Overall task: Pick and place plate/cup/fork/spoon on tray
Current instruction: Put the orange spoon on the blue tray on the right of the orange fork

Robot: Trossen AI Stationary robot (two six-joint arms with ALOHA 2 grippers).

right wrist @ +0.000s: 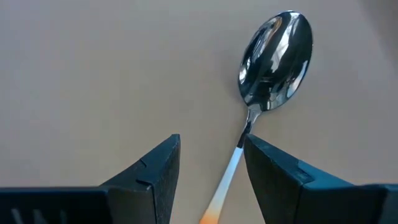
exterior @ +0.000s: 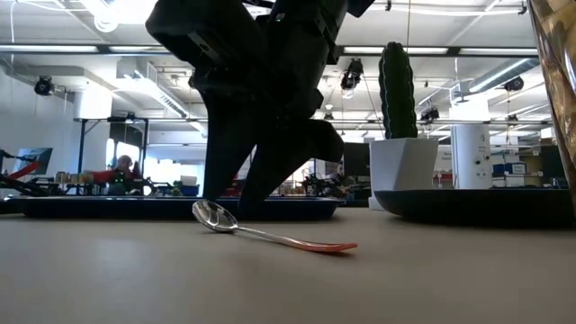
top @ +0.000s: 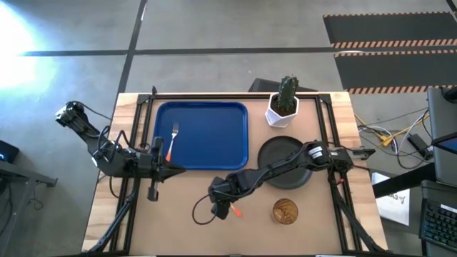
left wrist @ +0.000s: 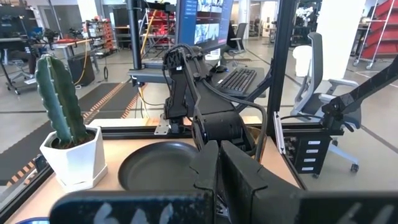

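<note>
The spoon [right wrist: 273, 62] lies flat on the tabletop near the front, its bowl toward the tray and its orange handle [exterior: 315, 244] toward the near edge. My right gripper [right wrist: 211, 146] stands open over it, slanting down, with one finger on each side of the handle close to the neck; I see no touch. The fork [top: 171, 141] lies on the left part of the blue tray [top: 207, 118]. The black plate [top: 282, 153] sits right of the tray, partly under my right arm. The amber cup [top: 285, 211] stands near the front right. My left gripper [top: 163, 170] waits shut at the tray's near left corner.
A white pot with a green cactus [top: 284, 100] stands at the far edge, behind the plate. Black frame rails [top: 330, 135] run along the table's sides. Bare tabletop lies in front of the tray [top: 178, 214].
</note>
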